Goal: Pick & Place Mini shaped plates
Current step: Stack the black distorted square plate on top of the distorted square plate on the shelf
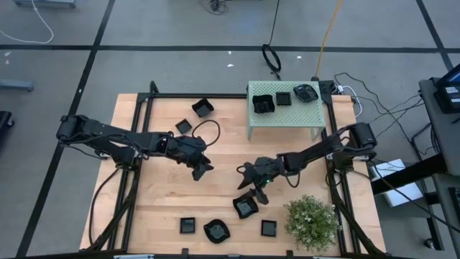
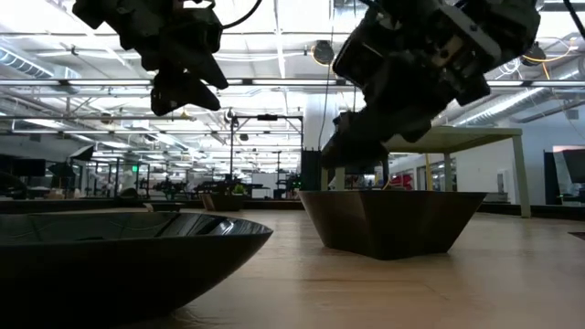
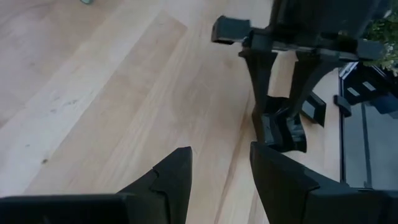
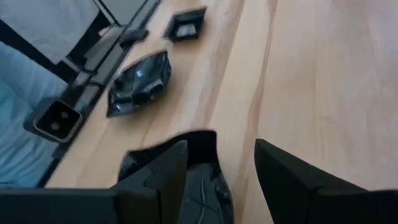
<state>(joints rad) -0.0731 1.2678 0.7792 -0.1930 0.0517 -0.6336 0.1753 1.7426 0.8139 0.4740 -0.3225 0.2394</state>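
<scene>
The mini shaped plates are scattered over the wooden table: three sit on the pale green stand at the far side, two lie on the table near the far left, and four lie along the near edge, among them a wavy-rimmed dish and a square dish. The right gripper hangs just above the wavy-rimmed dish, its jaws parted with nothing between them; the right wrist view shows the dish's black rim directly below the fingers. The left gripper hovers over bare wood at mid-table, jaws partly open and empty. A small bushy plant stands close beside the right arm's working area. Assessment: the dishes look rigid, light and glossy, hence likely slippery and prone to chipping if dropped or squeezed hard. The low, outward-flared walls seen in the low view suggest a pinch across one rim wall, one finger inside and one outside, is the soundest hold; a grasp across the full width risks the dish skidding on the wood.
</scene>
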